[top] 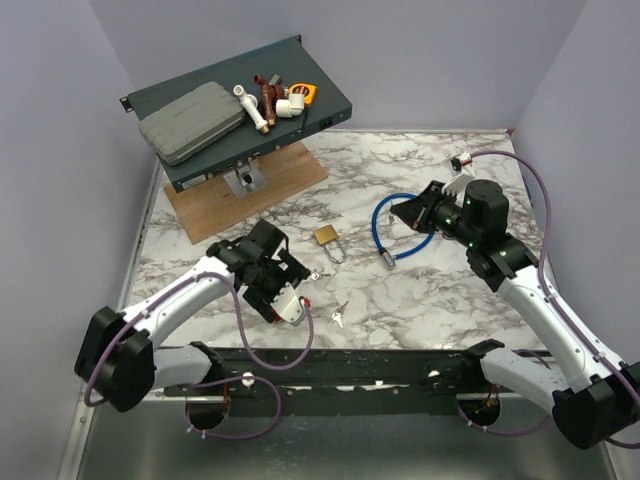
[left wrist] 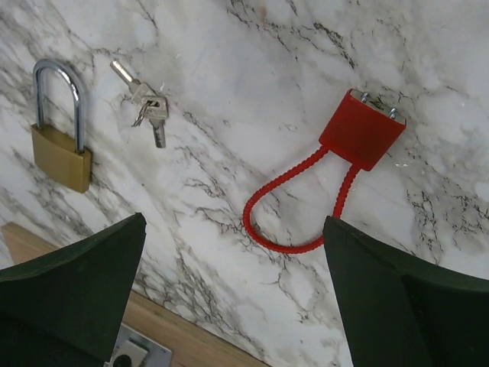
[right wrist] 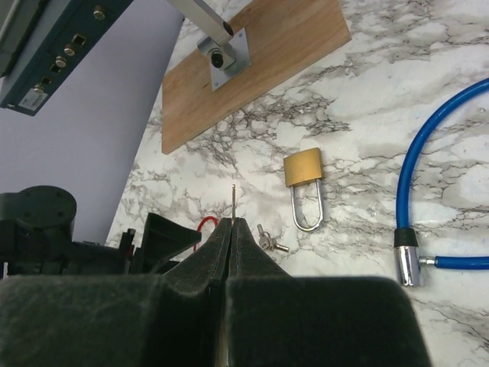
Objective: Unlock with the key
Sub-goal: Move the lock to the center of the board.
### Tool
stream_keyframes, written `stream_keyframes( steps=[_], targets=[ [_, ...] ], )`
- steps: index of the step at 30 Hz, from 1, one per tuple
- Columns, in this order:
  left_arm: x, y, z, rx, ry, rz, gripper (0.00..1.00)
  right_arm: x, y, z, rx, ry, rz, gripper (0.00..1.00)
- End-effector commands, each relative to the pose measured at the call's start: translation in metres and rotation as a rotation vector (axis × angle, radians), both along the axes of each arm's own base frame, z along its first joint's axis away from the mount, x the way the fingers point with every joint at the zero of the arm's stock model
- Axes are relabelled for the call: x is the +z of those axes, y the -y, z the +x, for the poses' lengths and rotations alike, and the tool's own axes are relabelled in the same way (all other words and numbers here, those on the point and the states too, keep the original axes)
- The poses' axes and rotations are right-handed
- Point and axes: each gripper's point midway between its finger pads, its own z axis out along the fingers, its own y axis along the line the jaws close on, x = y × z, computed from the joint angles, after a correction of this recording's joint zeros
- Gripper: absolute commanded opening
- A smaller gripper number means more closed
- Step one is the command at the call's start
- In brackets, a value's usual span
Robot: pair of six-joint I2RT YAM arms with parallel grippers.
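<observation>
- My left gripper [left wrist: 233, 229] is released, jaws wide apart above a red cable lock [left wrist: 361, 130];
- My right gripper [right wrist: 231, 228] is clenched on the key [right wrist: 233, 200]; its thin edge pokes from my fingertips, above the marble table [right wrist: 367, 99], near the brass padlock [right wrist: 303, 170].

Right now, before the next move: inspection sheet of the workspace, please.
Surface: marble table, wooden board at its far left.
Job's things: key, a thin sliver edge-on; red cable lock lying flat.
Clutter: loose keys beside the padlock, second key bunch, brass padlock, blue cable lock.
Grippers: left gripper open above the red cable lock; right gripper shut on the key.
Cables: purple cables along both arms.
Surroundings: rack shelf with grey case, pipe fittings.
</observation>
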Motion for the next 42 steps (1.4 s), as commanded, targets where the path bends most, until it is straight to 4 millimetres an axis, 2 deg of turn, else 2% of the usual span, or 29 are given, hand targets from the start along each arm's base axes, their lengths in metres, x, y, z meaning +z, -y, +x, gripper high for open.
stream_keyframes(
  steps=[1,6,8,11,13,15,17,19,20,21,22,23,24,25,27,29,30,32,33,34,35,38,42],
  targets=[
    [-0.014,0.001,-0.019,-0.101,-0.139,0.111,0.99,0.008,0.000,0.002,0.014,0.016,-0.009,0.01],
    [-0.013,0.004,-0.028,-0.247,-0.114,0.102,0.98,0.011,0.003,0.002,0.002,0.020,-0.018,0.01],
    [-0.004,0.008,-0.021,-0.262,-0.053,0.074,0.98,0.014,0.004,0.001,-0.005,0.023,-0.026,0.01],
    [0.025,0.018,-0.009,-0.216,0.051,-0.006,0.99,0.019,0.008,-0.001,-0.013,0.034,-0.032,0.01],
    [0.050,0.017,-0.012,-0.218,0.088,-0.037,0.98,0.022,0.009,-0.002,-0.015,0.043,-0.032,0.01],
    [0.090,0.030,-0.011,-0.140,0.114,-0.169,0.98,0.024,0.009,-0.003,-0.014,0.048,-0.033,0.01],
    [0.125,0.040,0.006,0.154,0.044,-0.327,0.99,0.028,0.008,-0.004,-0.007,0.054,-0.031,0.01],
    [0.139,0.027,0.005,0.277,-0.130,-0.268,0.98,0.033,0.008,-0.006,-0.003,0.067,-0.024,0.01],
    [0.142,0.028,0.008,0.349,-0.239,-0.228,0.98,0.035,0.008,-0.006,-0.003,0.072,-0.022,0.01],
    [0.156,0.027,0.005,0.401,-0.341,-0.187,0.98,0.036,0.008,-0.007,0.000,0.078,-0.020,0.01],
    [0.153,0.023,-0.009,0.413,-0.494,-0.089,0.98,0.037,0.008,-0.007,0.000,0.080,-0.018,0.01],
    [0.163,0.029,-0.013,0.407,-0.579,-0.079,0.99,0.037,0.007,-0.007,0.002,0.079,-0.016,0.01],
    [0.169,0.032,-0.014,0.403,-0.586,-0.102,0.98,0.038,0.007,-0.008,0.006,0.079,-0.013,0.01],
    [0.176,0.032,-0.023,0.308,-0.544,-0.159,0.98,0.038,0.006,-0.009,0.011,0.082,-0.010,0.01],
    [0.183,0.035,-0.034,0.206,-0.409,-0.303,0.99,0.038,0.006,-0.009,0.011,0.079,-0.007,0.01],
    [0.167,0.032,-0.042,0.172,-0.279,-0.341,0.99,0.040,0.006,-0.011,0.014,0.084,-0.004,0.01],
    [0.146,0.029,-0.040,0.213,-0.227,-0.321,0.98,0.040,0.007,-0.012,0.011,0.087,-0.003,0.01],
    [0.119,0.017,-0.037,0.321,-0.147,-0.310,0.98,0.041,0.008,-0.013,0.008,0.091,0.003,0.01],
    [0.106,0.010,-0.052,0.242,-0.166,-0.258,0.97,0.041,0.008,-0.013,0.009,0.090,0.007,0.01],
    [0.098,0.004,-0.067,0.130,-0.186,-0.201,0.90,0.041,0.007,-0.014,0.011,0.090,0.012,0.01],
    [0.096,0.002,-0.084,0.059,-0.246,-0.178,0.88,0.041,0.007,-0.015,0.015,0.089,0.016,0.01],
    [0.092,0.014,-0.084,0.090,-0.334,-0.195,0.82,0.040,0.005,-0.016,0.020,0.082,0.023,0.01],
    [0.060,0.014,-0.076,-0.005,-0.249,-0.188,0.81,0.043,0.004,-0.016,0.030,0.087,0.029,0.01]
  ],
)
